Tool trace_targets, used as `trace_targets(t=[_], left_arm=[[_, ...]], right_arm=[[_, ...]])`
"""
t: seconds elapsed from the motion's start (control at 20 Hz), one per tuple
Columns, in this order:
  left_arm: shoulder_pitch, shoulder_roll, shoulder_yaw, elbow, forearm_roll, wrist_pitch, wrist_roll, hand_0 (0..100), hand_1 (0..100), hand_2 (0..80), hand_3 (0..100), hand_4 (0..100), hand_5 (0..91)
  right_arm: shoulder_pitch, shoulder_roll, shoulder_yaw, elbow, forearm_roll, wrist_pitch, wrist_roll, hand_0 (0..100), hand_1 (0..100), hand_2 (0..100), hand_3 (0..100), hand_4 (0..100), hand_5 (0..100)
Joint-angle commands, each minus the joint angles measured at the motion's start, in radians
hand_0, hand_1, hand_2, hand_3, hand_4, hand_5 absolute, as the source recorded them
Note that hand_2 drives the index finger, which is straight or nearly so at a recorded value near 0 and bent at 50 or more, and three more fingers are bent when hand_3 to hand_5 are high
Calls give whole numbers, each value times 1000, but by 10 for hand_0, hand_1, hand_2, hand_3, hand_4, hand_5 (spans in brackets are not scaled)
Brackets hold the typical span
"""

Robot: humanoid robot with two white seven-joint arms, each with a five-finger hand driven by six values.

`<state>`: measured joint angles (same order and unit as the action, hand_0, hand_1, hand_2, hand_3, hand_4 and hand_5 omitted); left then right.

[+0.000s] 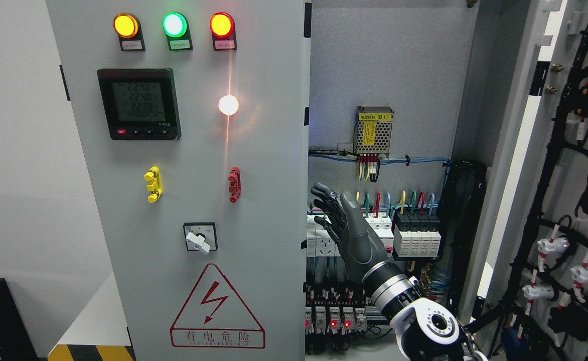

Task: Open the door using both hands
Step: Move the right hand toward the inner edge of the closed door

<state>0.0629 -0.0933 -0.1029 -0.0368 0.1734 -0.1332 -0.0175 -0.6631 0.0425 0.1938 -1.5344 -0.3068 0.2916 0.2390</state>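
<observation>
Grey steel electrical cabinet is standing with its right door swung open; the robot's dark right hand is hovering inside, fingers relaxed, gripping nothing.

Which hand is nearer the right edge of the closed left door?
Right. The right hand is raised with fingers spread, beside that closed left door edge, in front of the open cabinet interior. The left hand is not in view.
</observation>
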Motion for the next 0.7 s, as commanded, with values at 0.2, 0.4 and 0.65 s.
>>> trace_targets(t=[0.2,0.4,0.65], left_arm=[[0,1,0,0,0,0,1,0,0,0,0,0,0],[0,0,-1,0,0,0,1,0,0,0,0,0,0],[0,0,0,0,0,0,1,0,0,0,0,0,0]], right_arm=[[-20,-3,-22,40,-25,9,29,0,0,0,0,0,0],[-29,-3,-25,65,-25,9,72,0,0,0,0,0,0],[-41,-3,-36,80,-25,8,88,0,0,0,0,0,0]])
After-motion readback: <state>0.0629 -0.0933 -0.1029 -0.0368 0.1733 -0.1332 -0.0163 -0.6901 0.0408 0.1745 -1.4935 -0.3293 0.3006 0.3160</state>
